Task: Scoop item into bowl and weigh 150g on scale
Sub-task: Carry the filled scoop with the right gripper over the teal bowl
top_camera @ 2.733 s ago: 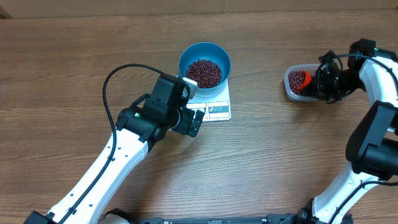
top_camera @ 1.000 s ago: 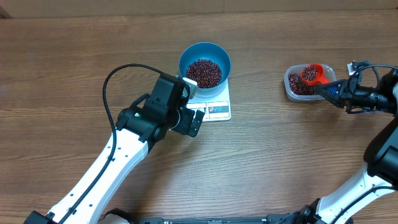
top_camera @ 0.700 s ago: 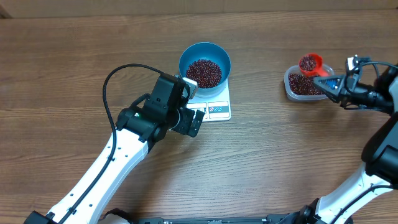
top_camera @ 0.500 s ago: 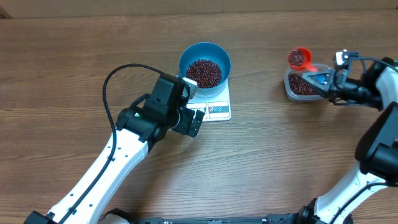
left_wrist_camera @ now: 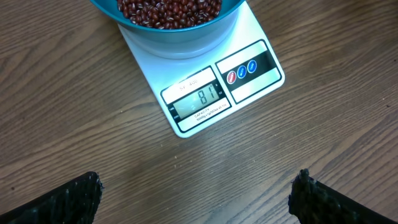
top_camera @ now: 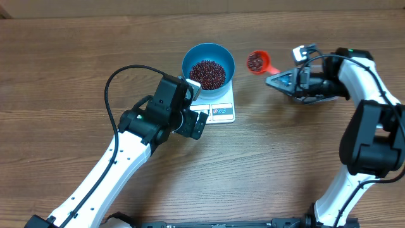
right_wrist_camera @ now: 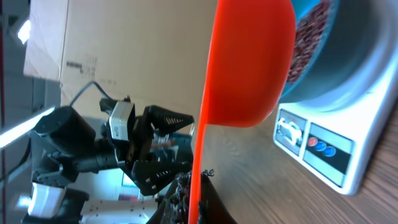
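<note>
- One blue bowl [top_camera: 192, 56] sits on one white scale [top_camera: 222, 111], both on the wooden table [top_camera: 76, 50].
- The beans are in three lots: a maroon heap [top_camera: 207, 73] covering the bottom of the bowl, a small load in the cup of a single orange-red scoop [top_camera: 266, 68], and the rest in a clear plastic tub, now mostly hidden by the right gripper.
- The scoop hangs in the air just to the right of the bowl, apart from its rim and not over it. Its handle runs back towards the right arm.
- Two arms are in view, each with one claw.
- The right gripper [top_camera: 281, 80] is clamped tight on the scoop's handle. From its wrist camera the underside of the cup shows, with the bowl and scale beyond.
- The left gripper [left_wrist_camera: 197, 183] has its jaws spread as wide as they go and grips nothing. Its two dark fingers [left_wrist_camera: 68, 199] stand at the lower corners of the left wrist view, above bare wood just in front of the scale's display edge.
- The scale's one display [left_wrist_camera: 199, 99] shows the digits 81. Beside it are three round buttons [left_wrist_camera: 241, 70], one red and two blue.
</note>
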`<state>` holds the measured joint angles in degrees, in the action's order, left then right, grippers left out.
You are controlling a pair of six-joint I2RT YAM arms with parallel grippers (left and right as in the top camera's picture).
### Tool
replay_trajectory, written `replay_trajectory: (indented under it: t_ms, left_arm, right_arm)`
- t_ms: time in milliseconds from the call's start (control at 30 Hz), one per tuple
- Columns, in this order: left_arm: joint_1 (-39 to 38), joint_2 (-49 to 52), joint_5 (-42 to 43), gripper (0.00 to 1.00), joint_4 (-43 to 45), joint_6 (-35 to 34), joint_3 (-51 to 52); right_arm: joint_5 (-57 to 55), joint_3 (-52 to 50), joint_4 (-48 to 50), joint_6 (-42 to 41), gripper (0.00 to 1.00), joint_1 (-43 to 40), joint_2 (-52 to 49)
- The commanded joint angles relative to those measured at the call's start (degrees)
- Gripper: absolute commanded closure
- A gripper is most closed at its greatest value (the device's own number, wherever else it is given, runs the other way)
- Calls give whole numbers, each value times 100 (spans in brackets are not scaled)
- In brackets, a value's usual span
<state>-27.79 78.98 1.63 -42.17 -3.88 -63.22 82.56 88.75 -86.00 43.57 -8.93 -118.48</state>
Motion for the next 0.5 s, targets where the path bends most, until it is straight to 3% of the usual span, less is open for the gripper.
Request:
replay_trajectory:
  t_ms: [0, 467]
  left_arm:
    - [-39, 9, -17, 0, 4, 133, 17]
    - [-39, 9, -17, 0, 4, 133, 17]
  right_arm:
    - [345, 79, 133, -116, 96, 229, -26]
    - [-831, 898, 935, -1902, 96, 935, -26]
